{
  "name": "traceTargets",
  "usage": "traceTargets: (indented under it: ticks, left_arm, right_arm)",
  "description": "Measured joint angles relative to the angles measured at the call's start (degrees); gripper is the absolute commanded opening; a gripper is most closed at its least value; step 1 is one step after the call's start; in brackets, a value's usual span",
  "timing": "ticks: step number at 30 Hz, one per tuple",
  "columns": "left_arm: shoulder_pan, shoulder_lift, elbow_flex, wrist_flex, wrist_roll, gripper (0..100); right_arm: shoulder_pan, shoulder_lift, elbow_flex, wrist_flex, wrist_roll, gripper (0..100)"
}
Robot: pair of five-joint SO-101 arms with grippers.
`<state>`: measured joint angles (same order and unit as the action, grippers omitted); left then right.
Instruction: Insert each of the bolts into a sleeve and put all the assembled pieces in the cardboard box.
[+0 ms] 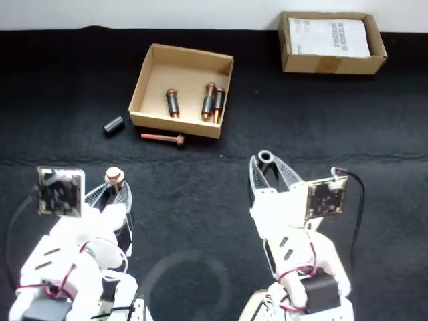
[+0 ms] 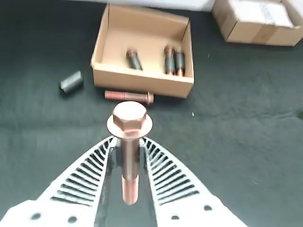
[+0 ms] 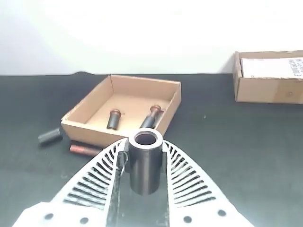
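My left gripper (image 2: pixel 127 158) is shut on a copper bolt (image 2: pixel 129 142), its hex head pointing out past the fingertips; in the high view this bolt (image 1: pixel 114 176) is at the lower left. My right gripper (image 3: pixel 144 163) is shut on a grey sleeve (image 3: pixel 145 161), open end facing out; from above the sleeve (image 1: pixel 265 158) is right of centre. The open cardboard box (image 1: pixel 151 69) holds three assembled pieces (image 1: pixel 212 101). A loose bolt (image 1: pixel 162 138) lies just in front of the box, and a loose dark sleeve (image 1: pixel 114 125) lies at its left corner.
A second cardboard box (image 1: pixel 319 63) with a printed sheet inside stands at the back right. The black mat (image 1: pixel 200 200) between the arms and the box is bare.
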<state>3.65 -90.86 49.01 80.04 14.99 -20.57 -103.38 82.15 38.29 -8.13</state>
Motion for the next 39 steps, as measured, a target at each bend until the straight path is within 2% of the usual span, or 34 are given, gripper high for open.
traceTargets:
  ticks: [6,10,14,19,30,34,39]
  left_arm:
    - [0.9,23.5,-19.6,9.2,6.5,1]
    - [6.2,35.4,-29.6,12.9,9.2,1]
    - [12.7,41.1,-35.2,13.3,10.0,1]
    - [17.1,48.8,-40.8,13.1,10.0,1]
    - [18.0,66.6,-65.1,1.1,6.9,1]
    - [21.6,69.6,-71.5,-1.4,6.9,1]
    - [29.2,69.7,-72.8,-2.0,6.9,1]
  right_arm:
    - [1.9,0.0,9.1,-15.8,0.0,0.6]
    - [2.3,0.0,13.5,-25.5,0.0,0.6]
    - [2.2,-0.1,13.5,-30.9,0.0,0.6]
    - [2.2,0.0,13.5,-31.3,0.0,0.6]
    - [2.2,0.0,13.5,-29.3,0.0,0.6]
    - [2.1,0.0,13.5,-26.5,0.0,0.6]
    - [2.1,0.0,13.5,-25.6,0.0,0.6]
